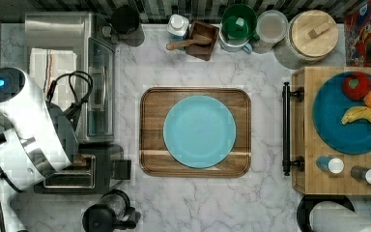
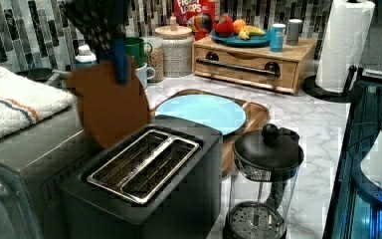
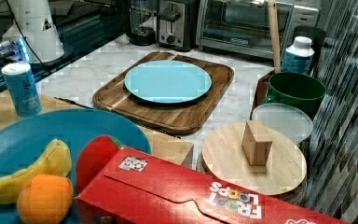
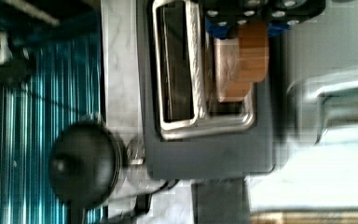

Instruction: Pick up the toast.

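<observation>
The white robot arm reaches over the black two-slot toaster at the top view's lower left. In the left view, its dark gripper with blue-padded fingers comes down from above, clamped on the top edge of the flat golden-brown slice of toast. The toast hangs upright, clear of the slots, just above the toaster's far edge. In the wrist view, the toast sits edge-on between the blue pads, over the toaster's chrome slot frame.
</observation>
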### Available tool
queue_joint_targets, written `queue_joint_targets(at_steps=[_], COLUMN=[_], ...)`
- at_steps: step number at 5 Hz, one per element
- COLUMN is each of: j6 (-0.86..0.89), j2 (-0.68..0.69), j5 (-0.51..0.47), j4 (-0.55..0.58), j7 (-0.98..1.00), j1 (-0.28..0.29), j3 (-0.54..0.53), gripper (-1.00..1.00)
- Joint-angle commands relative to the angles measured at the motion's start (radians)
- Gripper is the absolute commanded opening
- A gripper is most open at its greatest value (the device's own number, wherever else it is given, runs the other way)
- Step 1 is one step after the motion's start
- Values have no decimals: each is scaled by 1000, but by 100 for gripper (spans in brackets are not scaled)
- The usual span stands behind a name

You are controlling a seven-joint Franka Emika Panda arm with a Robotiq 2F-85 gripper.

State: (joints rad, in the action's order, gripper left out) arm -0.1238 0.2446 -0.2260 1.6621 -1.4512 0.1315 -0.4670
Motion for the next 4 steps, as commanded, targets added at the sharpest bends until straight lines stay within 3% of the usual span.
queue_joint_targets(at_steps=[1, 2, 4], j6=[-1, -61, -121], j2=[-155, -252, -351], j5=[-6, 26, 76], j4=[-86, 79, 262], j7=[227, 317, 510], j1=[-129, -156, -202], j3=[59, 89, 178], gripper=[-100, -100, -100])
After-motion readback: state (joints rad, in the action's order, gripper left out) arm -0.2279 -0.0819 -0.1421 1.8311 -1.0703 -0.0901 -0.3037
